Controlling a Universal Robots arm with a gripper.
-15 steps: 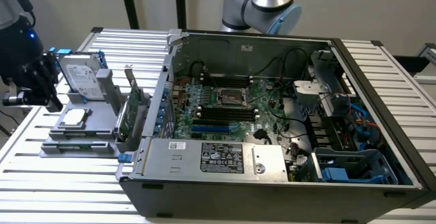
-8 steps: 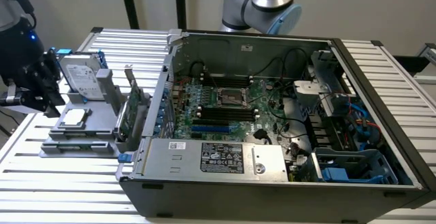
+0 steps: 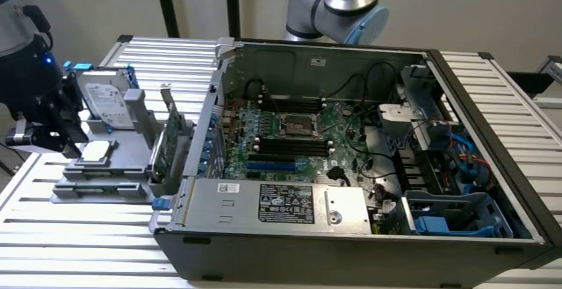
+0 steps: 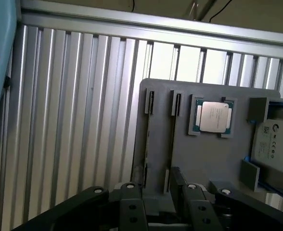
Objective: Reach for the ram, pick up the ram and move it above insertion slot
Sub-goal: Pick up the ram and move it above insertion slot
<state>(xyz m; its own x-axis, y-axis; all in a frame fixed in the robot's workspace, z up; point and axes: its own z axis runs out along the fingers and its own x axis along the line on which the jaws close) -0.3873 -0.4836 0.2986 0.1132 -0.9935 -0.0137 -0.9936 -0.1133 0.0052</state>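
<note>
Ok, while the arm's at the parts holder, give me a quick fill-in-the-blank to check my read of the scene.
1. On the gray holder, the CPU lies between the narrow slots and the ____.
2. In the exterior view, the pincer is by the holder, on that view's ____ of the computer case.
3. The long memory slots on the motherboard are ____; the shorter slot beside them is blue.
Missing: hard drive; left; black.

Robotics lab, robot arm (image 3: 338, 2), opened computer case (image 3: 351, 253)
</note>
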